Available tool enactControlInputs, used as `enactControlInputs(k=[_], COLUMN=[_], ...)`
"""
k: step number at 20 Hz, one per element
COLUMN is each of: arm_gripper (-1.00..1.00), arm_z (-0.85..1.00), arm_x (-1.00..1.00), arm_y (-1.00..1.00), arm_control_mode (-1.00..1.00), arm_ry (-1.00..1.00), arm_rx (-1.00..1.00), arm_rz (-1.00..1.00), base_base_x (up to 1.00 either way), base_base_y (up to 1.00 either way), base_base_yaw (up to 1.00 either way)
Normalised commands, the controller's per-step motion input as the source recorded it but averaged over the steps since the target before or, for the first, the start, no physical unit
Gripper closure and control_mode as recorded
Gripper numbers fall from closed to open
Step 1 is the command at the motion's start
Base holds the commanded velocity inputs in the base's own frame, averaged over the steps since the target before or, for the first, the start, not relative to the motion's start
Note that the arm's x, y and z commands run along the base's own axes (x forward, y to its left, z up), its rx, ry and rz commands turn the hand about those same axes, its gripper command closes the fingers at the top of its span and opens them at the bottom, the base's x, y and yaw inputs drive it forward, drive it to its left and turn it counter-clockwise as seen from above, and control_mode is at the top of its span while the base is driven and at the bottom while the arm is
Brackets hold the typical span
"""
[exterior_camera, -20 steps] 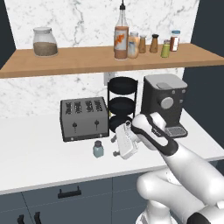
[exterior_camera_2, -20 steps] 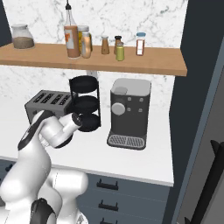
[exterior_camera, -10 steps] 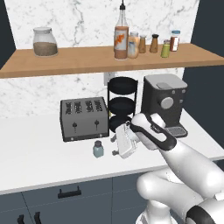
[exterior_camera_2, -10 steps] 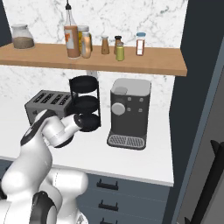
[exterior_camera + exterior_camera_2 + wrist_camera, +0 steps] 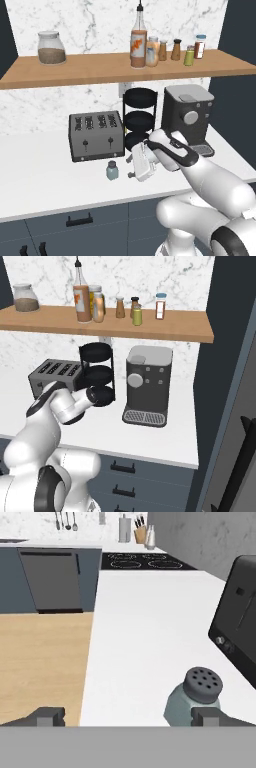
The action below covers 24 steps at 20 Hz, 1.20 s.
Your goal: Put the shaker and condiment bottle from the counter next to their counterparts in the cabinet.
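The bottle [image 5: 138, 43] stands on the shelf [image 5: 100, 70], touching the cluster of spice jars [image 5: 172, 50] at its 3 o'clock. Orange marks show on its whitish label, too small to read; the spice jars' labels are unreadable too.

Down on the counter [image 5: 40, 175] the shaker [image 5: 112, 170] stands upright, just in front of the toaster [image 5: 96, 135] at 5 o'clock from it. The gripper [image 5: 131, 167] hangs just beside the shaker, at its 3 o'clock, jaws spread wide and holding nothing.

The hand view shows the shaker [image 5: 196, 698] from close: grey cap dotted with holes, right fingertip [image 5: 210, 716] just in front of it, plus a stovetop [image 5: 145, 562] far along the counter. The right base view shows the coffee machine [image 5: 147, 385] full on.
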Motion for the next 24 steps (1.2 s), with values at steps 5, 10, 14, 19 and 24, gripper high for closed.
enactControlInputs(k=[5, 10, 14, 19, 24], arm_gripper=[-1.0, -1.0, -1.0, -1.0, -1.0], arm_z=[-0.08, -0.05, -0.1, -0.11, -0.06], arm_x=[0.01, 0.05, 0.01, 0.11, 0.11], arm_y=[0.03, 0.06, 0.08, 0.01, 0.0], arm_control_mode=[-1.0, -1.0, -1.0, -1.0, -1.0], arm_ry=[-0.04, 0.0, 0.0, -0.01, -0.02], arm_rx=[0.02, 0.03, 0.01, 0.01, 0.02], arm_rz=[-0.03, -0.03, -0.03, -0.03, -0.03], base_base_x=[0.0, 0.0, 0.0, 0.0, 0.0], base_base_y=[0.0, 0.0, 0.0, 0.0, 0.0], base_base_yaw=[0.0, 0.0, 0.0, 0.0, 0.0])
